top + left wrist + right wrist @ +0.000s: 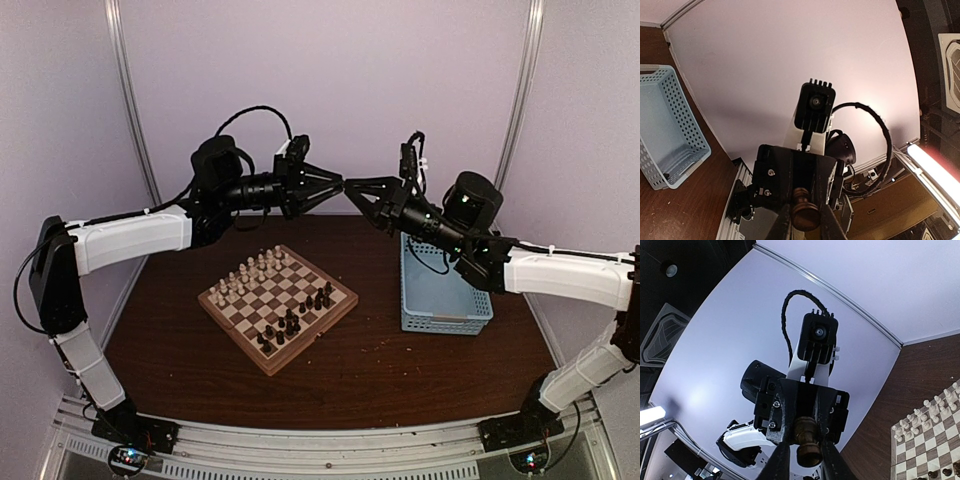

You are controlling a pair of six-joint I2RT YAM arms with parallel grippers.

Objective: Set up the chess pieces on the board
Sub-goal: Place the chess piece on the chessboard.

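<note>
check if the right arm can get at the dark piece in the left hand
Probably yes: the right hand meets the left hand tip to tip in mid-air, its fingers flanking the dark piece, with nothing else between them.

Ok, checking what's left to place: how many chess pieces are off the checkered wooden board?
2: a dark brown turned wooden chess piece, in the air between the left gripper and right gripper, and a dark one in the corner of the basket. Part of the light blue plastic basket is hidden.

Board sits diagonal w/ cream pieces far-left, dark pieces near-right; one dark piece aloft.
</note>
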